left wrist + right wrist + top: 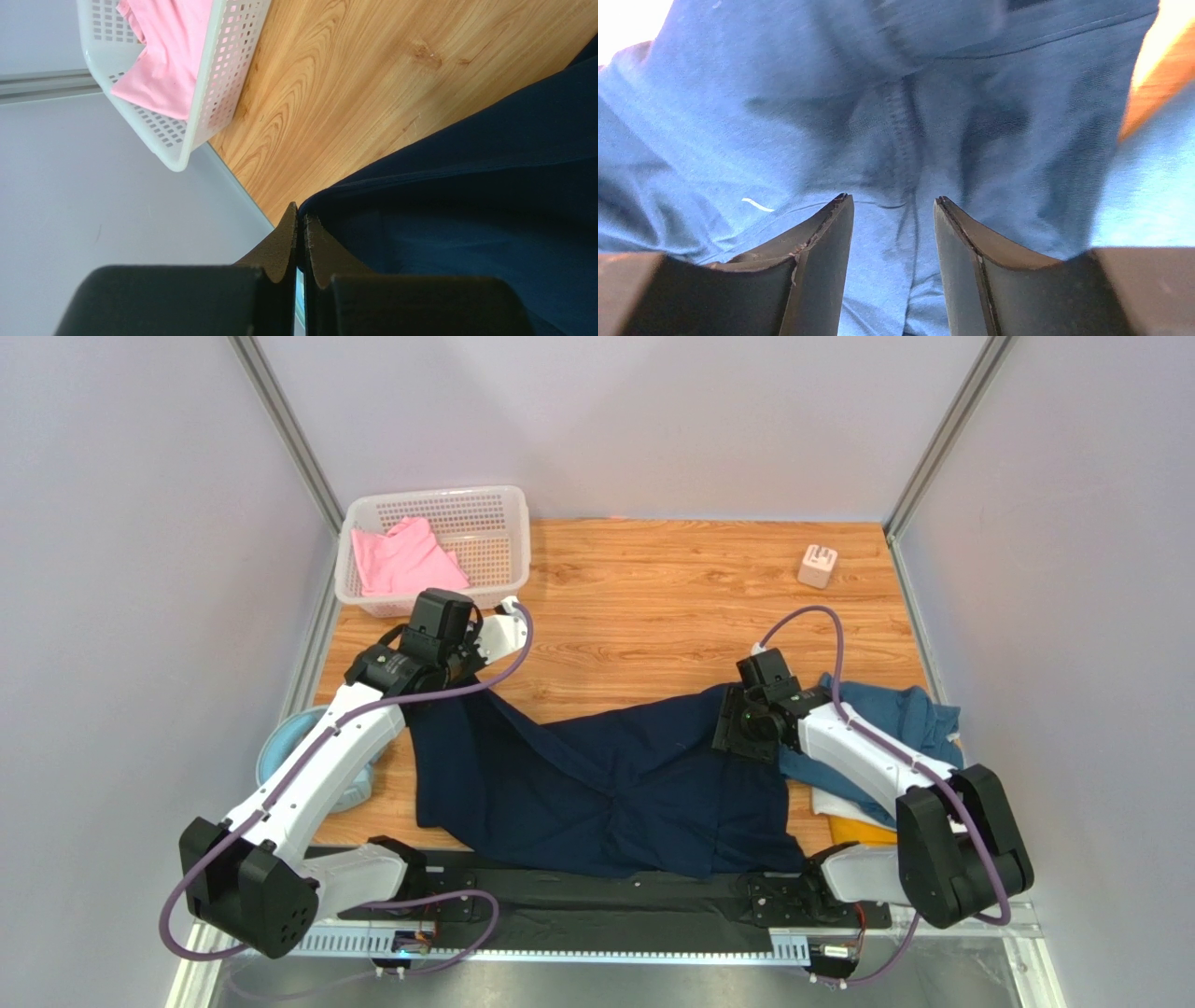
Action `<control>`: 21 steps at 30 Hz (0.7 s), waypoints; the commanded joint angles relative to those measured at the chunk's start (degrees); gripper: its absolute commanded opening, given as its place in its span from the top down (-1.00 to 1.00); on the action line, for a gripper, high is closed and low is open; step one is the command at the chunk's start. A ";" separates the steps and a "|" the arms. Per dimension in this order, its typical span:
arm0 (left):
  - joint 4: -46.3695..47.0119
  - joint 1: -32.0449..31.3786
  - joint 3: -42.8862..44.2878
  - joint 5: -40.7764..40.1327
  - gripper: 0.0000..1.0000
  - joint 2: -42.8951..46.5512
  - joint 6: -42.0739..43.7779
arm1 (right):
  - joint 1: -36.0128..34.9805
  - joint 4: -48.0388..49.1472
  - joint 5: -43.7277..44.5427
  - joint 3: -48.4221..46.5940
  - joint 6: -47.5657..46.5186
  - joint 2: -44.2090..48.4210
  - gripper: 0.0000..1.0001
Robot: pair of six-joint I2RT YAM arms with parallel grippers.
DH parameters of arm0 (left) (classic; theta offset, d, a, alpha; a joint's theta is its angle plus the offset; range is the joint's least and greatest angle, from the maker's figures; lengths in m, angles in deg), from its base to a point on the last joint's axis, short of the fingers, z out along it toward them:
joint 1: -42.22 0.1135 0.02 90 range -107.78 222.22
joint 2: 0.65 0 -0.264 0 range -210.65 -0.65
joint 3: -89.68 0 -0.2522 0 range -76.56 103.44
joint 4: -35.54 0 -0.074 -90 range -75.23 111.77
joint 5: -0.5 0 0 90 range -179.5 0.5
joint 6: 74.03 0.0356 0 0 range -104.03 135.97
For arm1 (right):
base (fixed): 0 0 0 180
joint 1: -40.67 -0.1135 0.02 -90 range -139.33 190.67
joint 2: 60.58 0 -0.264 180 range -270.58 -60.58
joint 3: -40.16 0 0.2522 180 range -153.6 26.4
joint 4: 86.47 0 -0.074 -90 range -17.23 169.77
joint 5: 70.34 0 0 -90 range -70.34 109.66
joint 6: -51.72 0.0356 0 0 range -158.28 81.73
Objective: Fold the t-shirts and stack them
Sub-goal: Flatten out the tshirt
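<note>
The dark navy t-shirt (603,784) lies spread and rumpled across the middle of the table. My left gripper (466,667) is shut on its far left corner; in the left wrist view the tips (299,214) pinch the navy hem (477,210). My right gripper (735,723) is open and pressed down over the shirt's right upper edge; its wrist view shows blue cloth (892,126) with a seam between the spread fingers (829,231). The pink t-shirt (400,557) lies in the basket. Teal (898,714), white (842,805) and mustard yellow (850,830) t-shirts are heaped under the right arm.
A white perforated basket (484,532) stands at the far left corner, also in the left wrist view (210,91). A small pale block (818,564) sits far right. A light blue round object (288,742) lies at the left edge under the left arm. Grey walls close both sides.
</note>
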 commanded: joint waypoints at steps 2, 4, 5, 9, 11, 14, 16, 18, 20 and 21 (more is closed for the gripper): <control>0.88 0.66 -0.09 0.15 1.00 1.52 -0.76 | 0.86 2.41 1.32 0.48 -1.11 0.85 -0.02; 0.96 0.66 -0.09 0.32 1.00 1.52 -0.85 | 0.86 3.28 1.06 0.48 -1.02 -0.38 -0.02; 0.96 0.66 -0.09 0.24 1.00 1.61 -0.85 | 0.95 3.64 0.88 0.48 -0.85 -0.82 0.00; 0.96 0.66 -0.09 0.24 1.00 1.61 -0.85 | 0.86 5.40 -0.08 0.31 -0.32 -2.93 0.09; 1.05 0.66 0.00 0.24 1.00 1.52 -0.76 | 0.95 6.45 -0.96 0.22 0.21 -3.81 0.18; 1.14 0.66 0.00 0.15 1.00 1.35 -0.67 | 0.95 7.33 -1.93 0.13 0.65 -4.86 0.38; 1.40 0.57 -0.09 0.23 1.00 1.26 -0.58 | 0.86 7.51 -2.19 0.04 0.83 -5.04 0.53; 1.58 0.66 -0.35 0.06 1.00 1.26 -0.50 | 0.95 7.25 -2.28 0.04 0.65 -4.78 0.74; 1.84 0.66 -0.61 -0.12 1.00 1.26 -0.32 | 0.86 6.55 -1.76 -0.05 0.56 -4.17 0.94; 2.02 0.66 -0.79 -0.12 1.00 1.26 -0.32 | 0.86 6.11 -1.58 -0.22 0.39 -3.12 1.00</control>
